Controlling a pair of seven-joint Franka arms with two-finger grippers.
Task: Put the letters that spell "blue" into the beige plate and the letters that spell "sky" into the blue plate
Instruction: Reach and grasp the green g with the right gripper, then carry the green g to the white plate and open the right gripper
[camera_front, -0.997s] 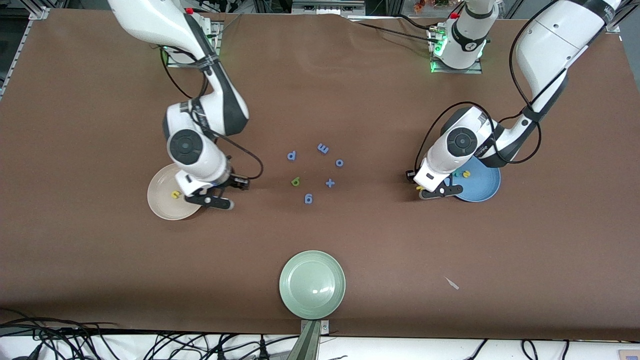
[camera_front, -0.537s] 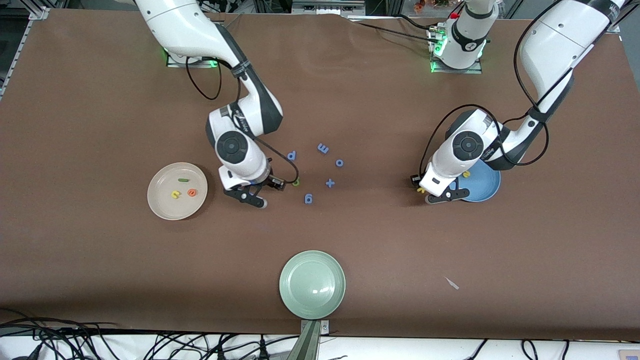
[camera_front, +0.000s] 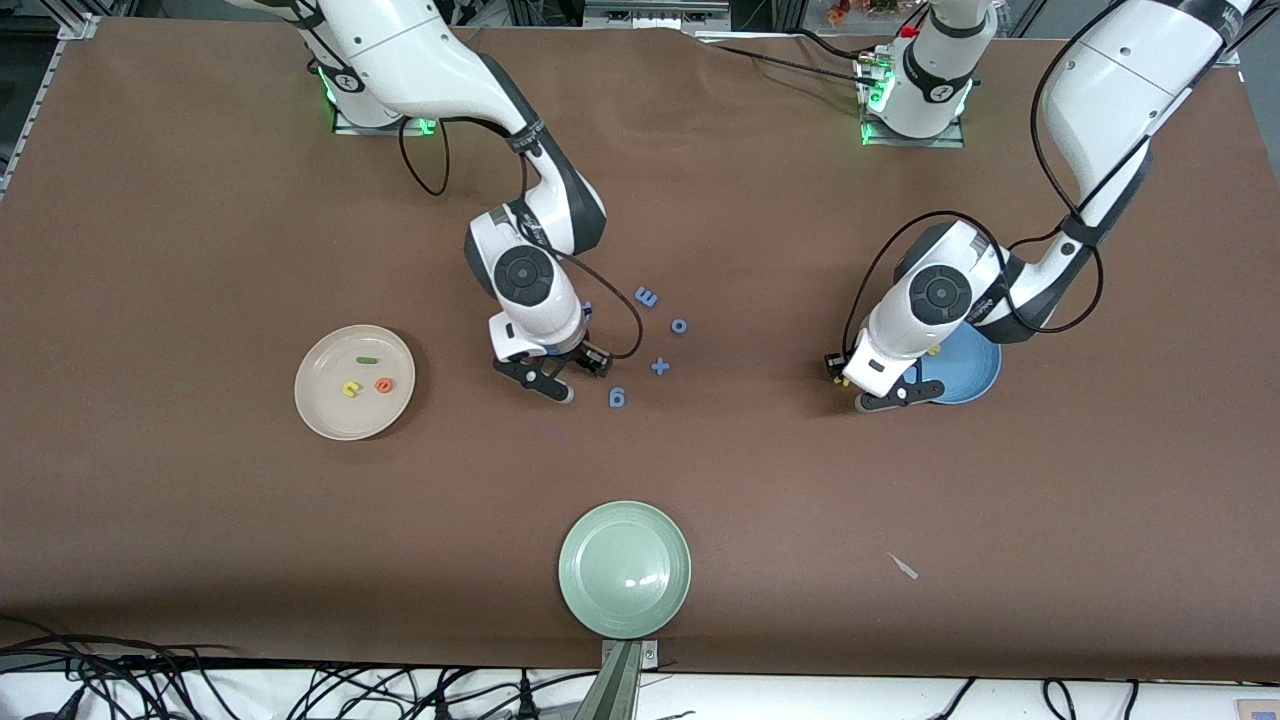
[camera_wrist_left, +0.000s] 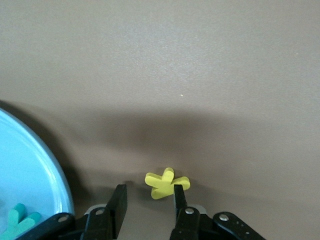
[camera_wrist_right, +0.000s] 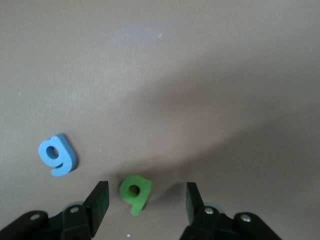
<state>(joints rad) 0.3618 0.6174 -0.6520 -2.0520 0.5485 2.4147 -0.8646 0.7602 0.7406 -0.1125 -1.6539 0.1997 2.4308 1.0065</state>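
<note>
While the small green foam "b" (camera_wrist_right: 135, 192) lies on the table mid-frame, between the right gripper's (camera_wrist_right: 145, 200) spread fingers, I'd descend straight, then pinch.

The yellow foam "k" (camera_wrist_left: 166, 183) sits just outside the round blue plate (camera_wrist_left: 30, 165), against one finger of the open-fingered left gripper (camera_wrist_left: 147, 200); I'd recentre.

The front view hides the "b"; only it shows the cream-beige plate (camera_front: 320, 410).

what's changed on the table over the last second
The right gripper left the beige plate, where the orange e now lies, and came over the green b, open. The left gripper shifted slightly beside the blue plate, near the yellow k. The blue letters and green plate stayed.
</note>
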